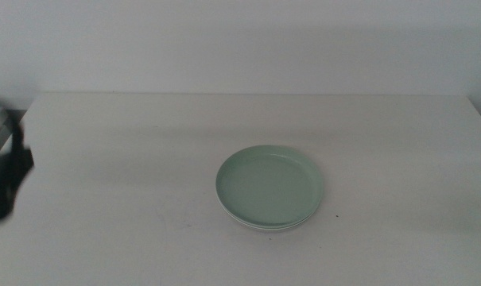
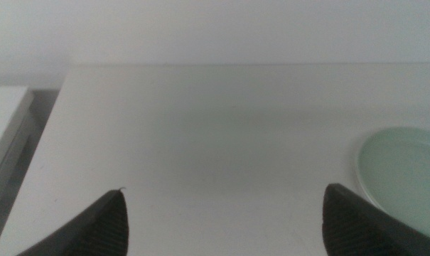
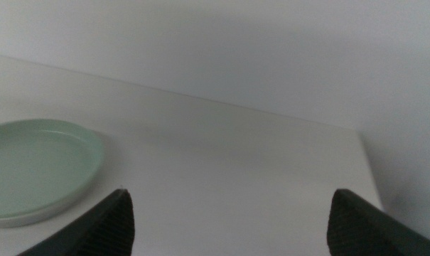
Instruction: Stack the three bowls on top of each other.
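Bowls, round pale green one (image 1: 270,185) on top, look hard and slippery, best pinched at the rim; both claws gape, holding nothing.

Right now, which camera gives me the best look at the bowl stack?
The middle view: the whole mint green bowl shows, with a white rim peeking out beneath it; no grey bowl can be made out. The left wrist view catches only part of it, and the right wrist view crops it at the picture's edge.

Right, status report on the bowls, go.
Both claws open, holding nothing; left claw back at table's left edge, right claw off to the right. Green bowl tops the stack, white rim beneath. Nothing in the way.
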You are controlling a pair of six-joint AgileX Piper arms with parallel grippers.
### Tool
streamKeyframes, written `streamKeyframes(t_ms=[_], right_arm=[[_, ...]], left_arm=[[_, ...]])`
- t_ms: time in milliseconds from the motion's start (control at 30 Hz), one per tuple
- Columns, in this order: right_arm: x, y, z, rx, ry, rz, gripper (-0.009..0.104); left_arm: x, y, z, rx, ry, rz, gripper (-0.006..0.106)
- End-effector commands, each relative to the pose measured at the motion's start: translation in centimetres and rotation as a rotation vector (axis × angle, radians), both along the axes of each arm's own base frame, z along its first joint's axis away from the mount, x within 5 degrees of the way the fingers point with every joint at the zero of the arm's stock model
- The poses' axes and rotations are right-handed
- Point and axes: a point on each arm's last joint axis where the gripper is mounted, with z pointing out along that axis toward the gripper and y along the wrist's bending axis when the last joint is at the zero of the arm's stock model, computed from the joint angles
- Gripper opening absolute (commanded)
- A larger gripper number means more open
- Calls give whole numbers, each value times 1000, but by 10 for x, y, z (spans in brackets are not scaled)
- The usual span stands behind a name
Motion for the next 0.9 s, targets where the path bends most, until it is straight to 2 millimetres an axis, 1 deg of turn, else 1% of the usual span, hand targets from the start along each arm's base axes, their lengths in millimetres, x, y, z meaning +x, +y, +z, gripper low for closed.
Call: streamKeyframes(t_ms=[0,100,200,267,367,433,500,533,700,867], right_arm=[[-11,-6,-21,-27,-78,-69,93],[-20,-7,-49,-26,-106,-86,93],[-26,-8,-67,-60,-131,-89,93],[-25,-8,-77,-76,-105,-90,93],[-23,-9,-86,-74,-94,-95,93],[-23,-9,-83,-73,-121,-102,93],[-23,-9,-84,-77,-110,-99,93],[-23,-9,-84,-75,-111,-100,93],[-23,-9,-84,-75,-113,-100,93],[-23,-9,-84,-75,-112,-100,93]], left_arm=[[-17,-1,-17,19,-78,-24,94],[-37,1,-43,23,-185,-15,94],[-53,4,-66,15,-289,1,94],[-59,4,-84,14,-308,3,94],[-64,5,-108,13,-324,5,94],[-66,5,-122,14,-314,5,94],[-66,5,-122,13,-321,6,94],[-66,5,-124,15,-290,2,94],[-65,5,-120,10,-343,10,94],[-65,6,-119,37,-351,8,94]])
